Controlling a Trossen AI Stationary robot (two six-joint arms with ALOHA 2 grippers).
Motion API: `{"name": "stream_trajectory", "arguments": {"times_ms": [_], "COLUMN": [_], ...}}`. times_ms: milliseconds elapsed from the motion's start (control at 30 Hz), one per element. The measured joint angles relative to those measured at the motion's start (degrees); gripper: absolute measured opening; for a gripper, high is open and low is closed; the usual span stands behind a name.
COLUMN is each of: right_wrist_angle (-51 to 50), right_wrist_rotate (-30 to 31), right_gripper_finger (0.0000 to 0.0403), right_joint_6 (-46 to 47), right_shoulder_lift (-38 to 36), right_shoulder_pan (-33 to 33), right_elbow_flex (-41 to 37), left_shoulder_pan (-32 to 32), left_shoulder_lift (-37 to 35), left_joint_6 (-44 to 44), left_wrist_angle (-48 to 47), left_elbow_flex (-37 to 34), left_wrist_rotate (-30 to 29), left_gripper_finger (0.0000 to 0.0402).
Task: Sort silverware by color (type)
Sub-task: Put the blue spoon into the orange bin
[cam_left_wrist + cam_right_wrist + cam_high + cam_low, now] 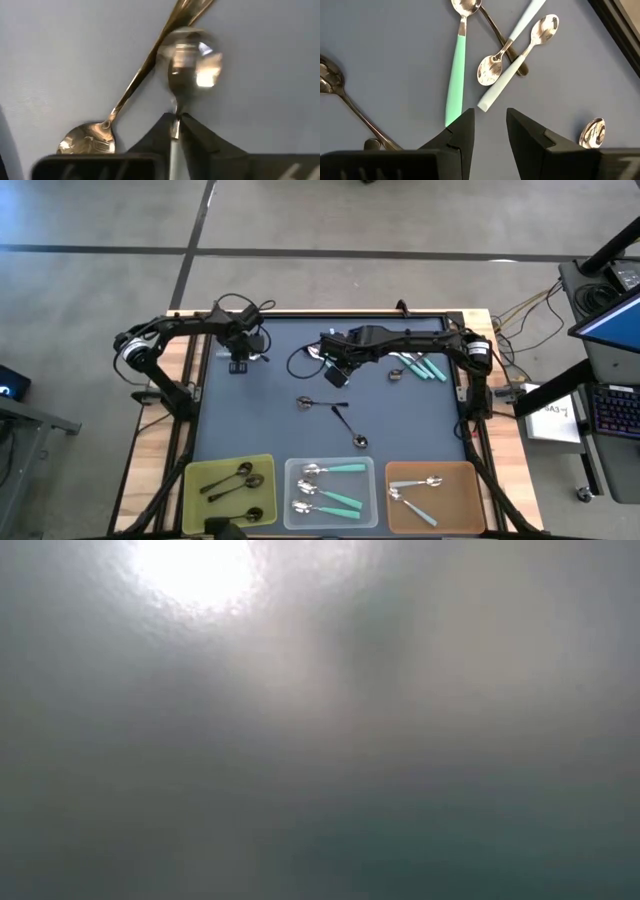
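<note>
My left gripper [240, 363] points down at the far left of the blue mat [270, 420], shut on a spoon with a shiny bowl [192, 57]. A golden metal spoon [87, 142] lies beside it, and its handle runs past that bowl. My right gripper [335, 372] hangs open over the far middle of the mat and touches nothing. Just beyond its fingers lie a teal-handled spoon [456, 75], a light-blue-handled spoon [515, 70] and a metal spoon [492, 67]. Two dark metal spoons [335, 418] lie mid-mat. The low view shows only haze. My left gripper pinches the spoon's neck [175, 112], just behind the bowl, between its two fingertips. The fingers come from above, pointing down. The handle runs back between them and is mostly hidden. The bowl faces up beside the golden spoon's handle; whether it is off the mat I cannot tell.
Three trays line the near edge: a yellow-green one [200, 475] with dark metal spoons, a clear one [292, 472] with teal-handled spoons, a brown one [462, 478] with light-blue-handled spoons. More spoons [425, 367] lie at the far right. Two dark metal spoons lie on the mat between the trays and the arms.
</note>
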Motion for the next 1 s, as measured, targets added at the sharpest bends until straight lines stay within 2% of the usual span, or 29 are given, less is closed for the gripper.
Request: {"name": "stream_trajectory", "arguments": {"times_ms": [233,333,467,567,733,867,1000], "right_wrist_angle": [0.33,0.33,0.37,0.37,4.15,12.53,22.61], "right_wrist_rotate": [0.00,0.00,-0.02,0.00,-0.02,-1.05,-7.90], "right_gripper_finger": [0.0105,0.0105,0.0105,0.0105,0.0105,0.0105,0.0105], "right_joint_6": [0.00,0.00,0.00,0.73,1.46,-0.40,-1.08], "right_shoulder_lift": [0.00,0.00,0.00,0.00,0.00,0.00,0.00], "right_shoulder_pan": [0.00,0.00,0.02,0.15,0.40,0.55,0.30], "right_elbow_flex": [0.00,0.00,0.00,0.00,-0.32,-1.94,-4.50], "left_shoulder_pan": [0.00,0.15,0.11,0.09,-1.12,-4.35,-7.91], "left_shoulder_lift": [0.23,0.42,-0.20,-1.42,-5.44,-9.89,-14.25], "left_joint_6": [-3.24,-5.71,-10.03,-16.86,-33.55,-43.89,-54.53], "left_wrist_angle": [-0.12,-0.07,-5.62,-8.69,-4.99,1.74,10.75], "left_elbow_flex": [0.45,3.13,7.57,10.91,12.28,11.16,8.14], "left_wrist_rotate": [-0.16,-1.86,-1.46,3.22,20.67,21.91,21.66], "left_gripper_finger": [0.0003,0.0002,0.0001,0.0001,0.0001,0.0000,0.0000]}}
